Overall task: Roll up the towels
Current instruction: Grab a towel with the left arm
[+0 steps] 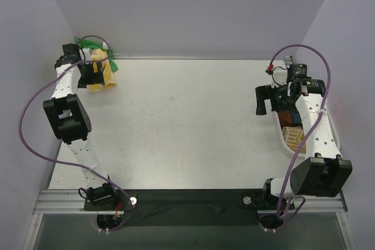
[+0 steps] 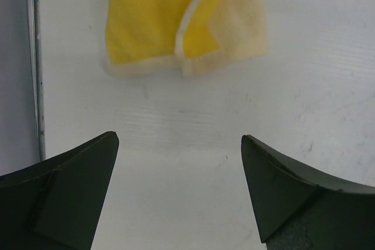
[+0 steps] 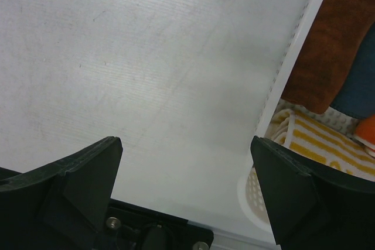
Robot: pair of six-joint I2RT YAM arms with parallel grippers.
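Yellow towel [image 2: 176, 21]: crumpled, one corner folded over, at the far-left corner of the surface [image 1: 187, 121]. The left wrist view shows it just ahead of the left gripper [image 2: 179, 141], clear of both tips; jaws spread wide, holding nothing.
Green towel [image 1: 89, 44]: seen in the top view only, bunched in the corner behind the yellow one.
Right gripper [image 3: 186, 144]: jaws wide, empty, over bare surface beside the white basket [image 3: 290, 57] at the right edge. Its wrist view shows brown, blue and striped cloths inside.
Broad bare surface lies between the arms.
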